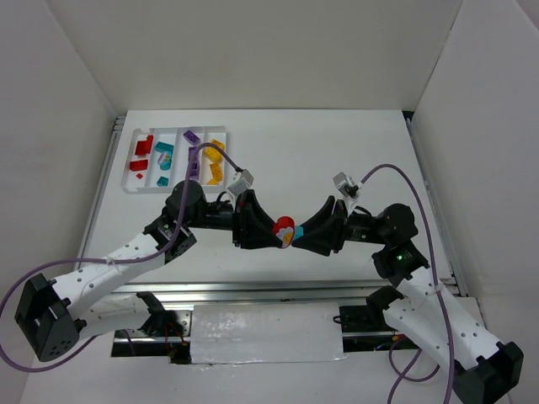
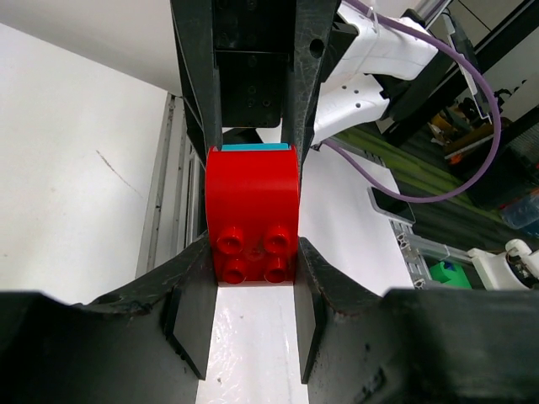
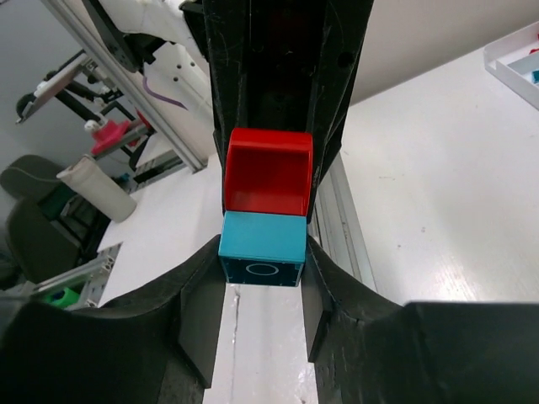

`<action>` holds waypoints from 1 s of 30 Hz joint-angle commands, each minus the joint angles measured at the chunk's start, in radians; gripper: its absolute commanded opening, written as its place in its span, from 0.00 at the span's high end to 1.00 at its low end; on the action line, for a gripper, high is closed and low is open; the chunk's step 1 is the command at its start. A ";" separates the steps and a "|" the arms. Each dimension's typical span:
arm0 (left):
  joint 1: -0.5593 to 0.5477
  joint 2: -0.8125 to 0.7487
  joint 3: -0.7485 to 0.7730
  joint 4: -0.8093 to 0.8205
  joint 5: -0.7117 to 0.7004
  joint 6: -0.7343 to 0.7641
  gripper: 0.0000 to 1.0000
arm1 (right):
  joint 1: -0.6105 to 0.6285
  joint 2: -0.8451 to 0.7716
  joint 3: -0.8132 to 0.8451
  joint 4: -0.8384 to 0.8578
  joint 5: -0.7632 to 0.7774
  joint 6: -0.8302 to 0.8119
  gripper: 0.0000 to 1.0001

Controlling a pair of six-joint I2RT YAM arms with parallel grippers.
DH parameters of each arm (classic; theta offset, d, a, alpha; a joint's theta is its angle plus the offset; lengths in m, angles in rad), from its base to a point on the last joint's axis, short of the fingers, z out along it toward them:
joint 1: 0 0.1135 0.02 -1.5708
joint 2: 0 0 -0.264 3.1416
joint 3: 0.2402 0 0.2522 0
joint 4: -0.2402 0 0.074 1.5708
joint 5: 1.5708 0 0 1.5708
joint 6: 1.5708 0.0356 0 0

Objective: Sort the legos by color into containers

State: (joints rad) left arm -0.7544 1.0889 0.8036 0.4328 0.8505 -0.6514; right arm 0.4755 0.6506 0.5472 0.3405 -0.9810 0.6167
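The white plastic tray (image 1: pixel 126 187) lies at the far left of the smooth white table (image 1: pixel 337 160), its four long narrow slots running side by side. From the left, the slots hold glossy red bricks (image 1: pixel 141 154), teal bricks (image 1: pixel 163 156), purple bricks (image 1: pixel 192 135) and yellow bricks (image 1: pixel 216 162). Every brick in view there sits with its own colour.

The left arm, in white shells with black joints, reaches in from the near left. Its left gripper (image 1: pixel 271 229) points toward the middle of the table, well apart from the tray. The matte black fingers are clamped against the sides of a curved red brick (image 2: pixel 253 198). This brick has a rounded back and four round studs on its flat end.

A boxy teal brick (image 3: pixel 262 244) is pressed onto the red one, and the pair is held between the two grippers above the table. The teal brick has square edges and a ring moulded into the face turned to the right wrist camera.

The right gripper (image 1: pixel 305 232) meets the pair from the other side, and its black fingers are pinched on the flanks of the teal brick. The two grippers face each other nose to nose.

A thin purple cable (image 1: pixel 396 172) loops over the right arm. A crinkled silvery sheet (image 1: pixel 265 332) lies at the near edge between the two arm bases.
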 commanded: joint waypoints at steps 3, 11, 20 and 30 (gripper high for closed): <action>0.000 -0.027 0.016 0.027 0.004 0.027 1.00 | -0.008 -0.005 -0.001 0.020 0.004 -0.040 1.00; 0.257 -0.133 0.007 -0.022 0.010 -0.066 1.00 | -0.139 0.001 -0.076 0.004 0.050 -0.088 1.00; 0.576 -0.027 0.363 -0.822 -0.783 0.127 1.00 | -0.192 0.049 -0.055 -0.124 0.217 -0.081 1.00; 1.026 0.560 0.719 -1.106 -0.982 -0.050 1.00 | -0.189 -0.002 -0.027 -0.267 0.269 -0.103 1.00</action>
State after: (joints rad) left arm 0.2089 1.5570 1.4796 -0.5262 -0.0956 -0.6411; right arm 0.2874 0.6888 0.4671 0.1070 -0.7353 0.5449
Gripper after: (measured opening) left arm 0.480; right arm 0.438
